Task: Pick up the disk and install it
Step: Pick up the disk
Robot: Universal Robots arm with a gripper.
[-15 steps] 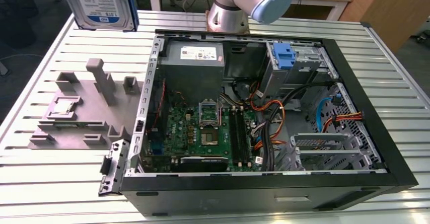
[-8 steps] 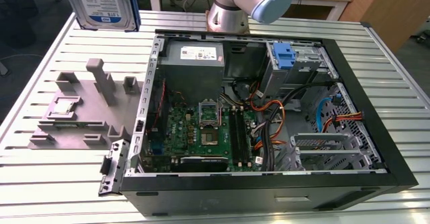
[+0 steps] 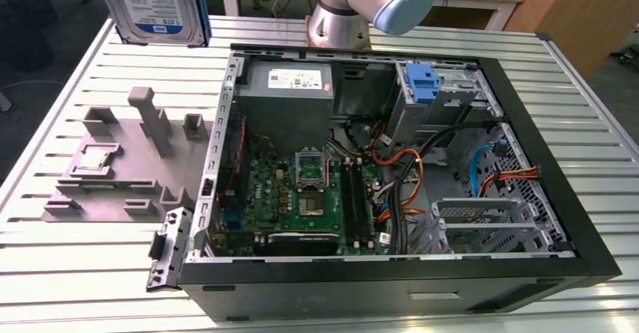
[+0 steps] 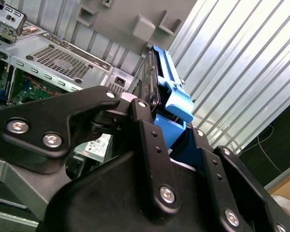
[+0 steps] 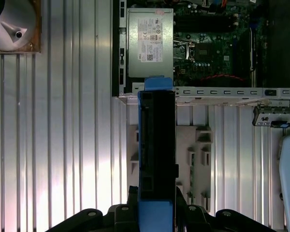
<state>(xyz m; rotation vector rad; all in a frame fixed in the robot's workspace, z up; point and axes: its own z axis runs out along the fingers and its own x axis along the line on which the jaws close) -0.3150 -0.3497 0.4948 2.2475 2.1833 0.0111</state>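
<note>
The disk hangs upright in the air at the upper left of the exterior view, above the slatted table. In both wrist views the claw is clenched on its blue-railed sides. The open computer case fills the exterior view's centre and right, with a grey fixture plate at middle left.

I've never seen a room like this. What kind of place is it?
Probably a robotics lab or workshop: a robot arm holds a disk near an opened computer case on a slatted metal table.
</note>
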